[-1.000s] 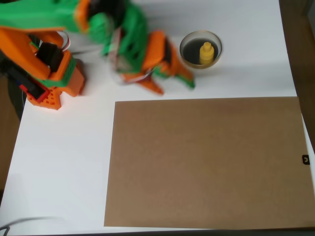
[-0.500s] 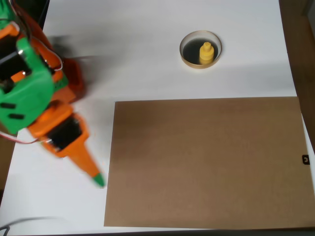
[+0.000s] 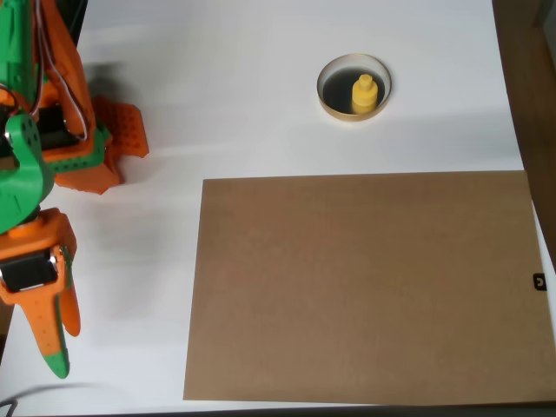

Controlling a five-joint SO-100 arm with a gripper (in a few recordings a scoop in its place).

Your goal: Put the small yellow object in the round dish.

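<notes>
In the overhead view the orange and green arm (image 3: 43, 156) is reaching down along the left edge of the white table (image 3: 243, 95), and its gripper (image 3: 56, 334) is pointing toward the bottom of the picture, just inside the table's left border. The two fingers are standing partly apart, one orange and one tipped in green, and nothing is sitting between them (so the tool is half open and empty). The arm's orange base (image 3: 117, 139) is standing near the upper left corner.

A large brown sheet (image 3: 365, 287), flat and matte like cardboard, is covering most of the lower right part of the table, its right and bottom edges running nearly to the table's own. Between the sheet's left edge and the gripper a strip of bare white surface is lying open. Above the sheet a wide band of white is stretching from the arm's base across to the right edge, broken by one thing: the round dish (image 3: 334, 106).

The dish is sitting well apart from the gripper, near the upper right, a shallow circle with a pale tan rim and a dark inside. The small yellow object (image 3: 364, 94) is standing upright inside it, toward the right of the dark floor, a smooth bright plastic piece with a round body and a narrower knob on top.
</notes>
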